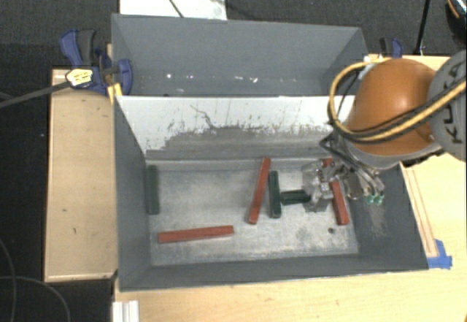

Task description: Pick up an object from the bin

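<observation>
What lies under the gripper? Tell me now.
A red bar and a short dark green bar run in beneath the gripper. It covers part of each, so any contact cannot be seen.

Bin [219, 123] matt grey metal, scratched and scuffed (back wall worst). Red bars [195, 234], green bars [151, 190] matt, smooth. Orange wrist cover [390, 105] glossy.

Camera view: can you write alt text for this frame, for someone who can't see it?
The arm's gripper is over the right side of the grey bin, by a red stick and a short dark green stick. Left of these a slanted red stick lies beside a longer green stick; a left green stick and a front red stick lie apart.
</observation>
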Controlling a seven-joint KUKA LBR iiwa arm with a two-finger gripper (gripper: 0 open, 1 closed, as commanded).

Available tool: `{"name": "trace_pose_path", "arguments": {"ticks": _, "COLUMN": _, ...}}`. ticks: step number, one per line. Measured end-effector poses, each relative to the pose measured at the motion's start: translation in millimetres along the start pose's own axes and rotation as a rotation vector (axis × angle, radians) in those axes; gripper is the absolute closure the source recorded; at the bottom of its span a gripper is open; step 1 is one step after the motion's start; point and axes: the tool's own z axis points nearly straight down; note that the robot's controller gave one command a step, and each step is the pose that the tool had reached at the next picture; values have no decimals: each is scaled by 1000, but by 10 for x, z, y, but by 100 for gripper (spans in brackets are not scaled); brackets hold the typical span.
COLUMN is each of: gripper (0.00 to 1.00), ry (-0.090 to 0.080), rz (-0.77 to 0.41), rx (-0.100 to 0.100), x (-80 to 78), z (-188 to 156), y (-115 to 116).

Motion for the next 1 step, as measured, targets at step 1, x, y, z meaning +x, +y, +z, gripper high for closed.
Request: {"name": "trace_pose_path", "arguments": {"ticks": 1, "gripper": 100, "ry": -2, "rz": -40, "rx": 1, "x": -31, "z": -1504, "y": 15}}
